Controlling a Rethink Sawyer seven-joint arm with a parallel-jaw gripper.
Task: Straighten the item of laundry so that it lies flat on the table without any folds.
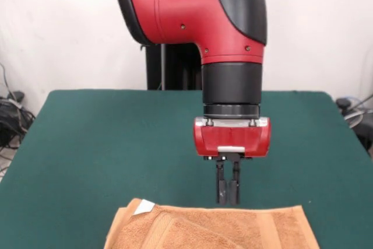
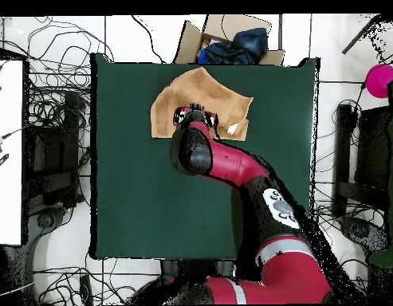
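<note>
**Pincer poised over the towel's far edge**

The pincer (image 1: 228, 193) hung with its two black fingers (image 1: 221, 186) pressed almost together, nothing between them, tips just above the far hem of the orange-tan towel (image 1: 233, 228). In the front view the towel lay at six o'clock on the green bench (image 1: 105, 144), its white tag (image 1: 144, 206) at the corner toward nine o'clock from the pincer. From overhead the towel (image 2: 201, 94) sat at twelve o'clock of the bench (image 2: 151, 191), outline skewed, one flap looking doubled over. To do this step well, the fingers likely needed to part first, then pinch only the top layer at the fold's edge and draw it outward low and slow, so the cloth beneath would not drag along.
</note>
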